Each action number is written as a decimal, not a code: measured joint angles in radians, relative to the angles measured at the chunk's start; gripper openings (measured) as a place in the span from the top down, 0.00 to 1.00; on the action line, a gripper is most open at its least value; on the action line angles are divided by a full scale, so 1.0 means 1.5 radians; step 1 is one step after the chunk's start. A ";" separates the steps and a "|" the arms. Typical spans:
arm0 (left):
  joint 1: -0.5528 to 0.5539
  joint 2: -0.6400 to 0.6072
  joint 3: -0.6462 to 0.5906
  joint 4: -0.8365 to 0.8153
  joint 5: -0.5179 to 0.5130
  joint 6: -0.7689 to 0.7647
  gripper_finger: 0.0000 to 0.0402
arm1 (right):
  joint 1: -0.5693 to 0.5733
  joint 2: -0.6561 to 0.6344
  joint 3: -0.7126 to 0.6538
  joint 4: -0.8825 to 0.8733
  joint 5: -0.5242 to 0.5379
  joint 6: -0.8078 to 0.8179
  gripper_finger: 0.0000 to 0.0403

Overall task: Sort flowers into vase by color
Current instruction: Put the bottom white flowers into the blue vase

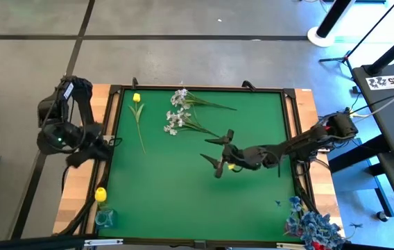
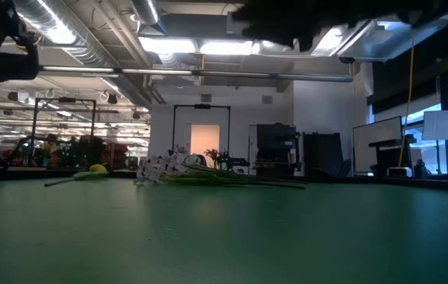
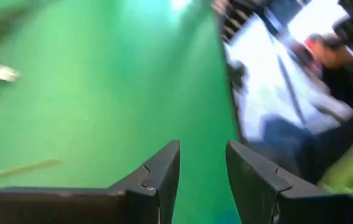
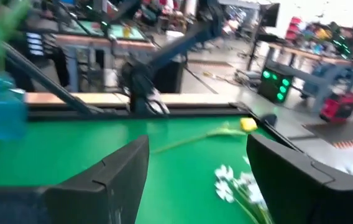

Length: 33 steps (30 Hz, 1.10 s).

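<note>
A yellow tulip (image 1: 136,98) lies flat on the green mat near its far left, stem toward the near edge; it also shows in the right wrist view (image 4: 248,124). Two white sprays (image 1: 176,111) lie beside it, their blossoms (image 4: 232,180) ahead of my right gripper (image 1: 220,151). That gripper hovers open over mid-table, holding nothing. A small yellow patch (image 1: 232,167) shows under its wrist; I cannot tell what it is. Another yellow tulip (image 1: 100,194) stands in a glass vase (image 1: 104,219) at the near left corner. My left gripper (image 3: 202,168) moves, part open, by the left edge.
Pale blue sprays (image 1: 311,222) bunch at the near right corner. A black frame (image 1: 306,104) borders the mat. In the low view the lying flowers (image 2: 184,170) sit far across the mat. The mat's near middle (image 1: 183,201) is bare.
</note>
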 joint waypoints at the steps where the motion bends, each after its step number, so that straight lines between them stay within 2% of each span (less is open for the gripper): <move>1: 0.010 0.000 -0.002 -0.014 -0.028 -0.014 0.69 | -0.008 0.009 0.000 -0.001 0.008 0.012 0.33; 5: 0.055 0.000 -0.026 -0.036 -0.102 -0.047 0.69 | -0.069 0.041 0.000 -0.079 0.028 0.095 0.33; 10: 0.125 0.001 -0.094 -0.009 -0.186 -0.072 0.69 | -0.171 0.082 0.000 -0.231 -0.052 0.166 0.33; 14: 0.191 0.004 -0.170 0.069 -0.196 -0.085 0.69 | -0.238 0.116 0.000 -0.289 -0.111 0.151 0.33; 17: 0.245 0.014 -0.224 0.131 -0.194 -0.062 0.69 | -0.272 0.151 0.000 -0.278 -0.176 0.143 0.33; 20: 0.305 0.019 -0.264 0.193 -0.174 -0.036 0.69 | -0.286 0.196 0.000 -0.255 -0.197 0.131 0.36; 25: 0.407 0.032 -0.309 0.359 -0.113 0.098 0.69 | -0.290 0.234 0.002 -0.215 -0.202 0.139 0.53; 28: 0.460 0.040 -0.331 0.472 -0.071 0.205 0.69 | -0.289 0.235 0.003 -0.215 -0.214 0.133 0.67; 33: 0.523 0.045 -0.361 0.613 -0.052 0.336 0.69 | -0.288 0.237 0.001 -0.197 -0.224 0.110 0.94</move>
